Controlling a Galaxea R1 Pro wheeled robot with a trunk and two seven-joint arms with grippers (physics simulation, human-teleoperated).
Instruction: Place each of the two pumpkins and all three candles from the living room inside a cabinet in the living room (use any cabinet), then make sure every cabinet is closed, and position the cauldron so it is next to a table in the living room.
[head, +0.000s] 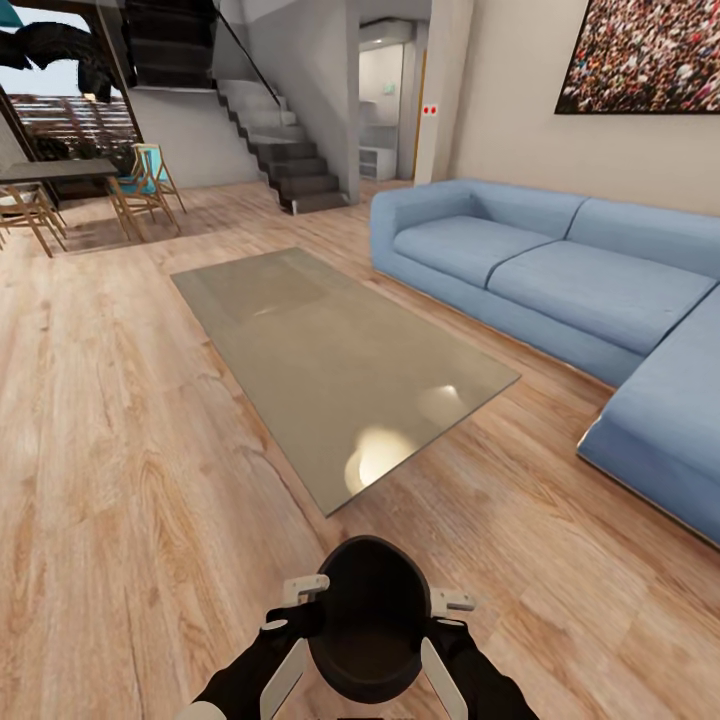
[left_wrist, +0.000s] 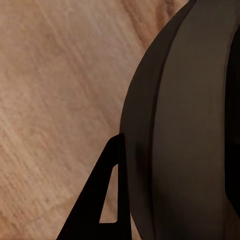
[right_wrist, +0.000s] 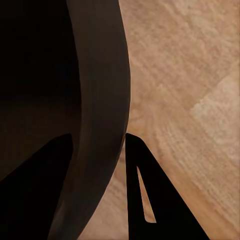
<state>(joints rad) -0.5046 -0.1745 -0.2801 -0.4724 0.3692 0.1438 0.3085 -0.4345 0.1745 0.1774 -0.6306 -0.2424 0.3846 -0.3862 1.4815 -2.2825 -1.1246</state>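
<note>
- The wooden floor (head: 120, 450) runs across the whole room, bare planks under everything.
- The blue sectional sofa (head: 560, 280) stands along the wall on the right side of the head view, beneath a large crowd picture (head: 640, 55).
- The table (head: 340, 360), a low coffee table with a greyish reflective glass top, lies ahead of the robot between the sofa and open floor; its near corner is close in front of the cauldron.
- A staircase (head: 285, 150) rises at the back, with a dark dining table (head: 55, 172) and wooden chairs (head: 140, 195) to its left.
- The cauldron (head: 372, 620), squat and matte black, is held up in front of the robot between both arms, its wide mouth facing the camera.
- The left gripper (head: 300, 600) is clamped on the cauldron's left rim; one dark finger (left_wrist: 102, 200) lies against the outer wall.
- The right gripper (head: 447, 612) is clamped on the right rim, one finger (right_wrist: 150, 195) outside the wall and the other inside.
</note>
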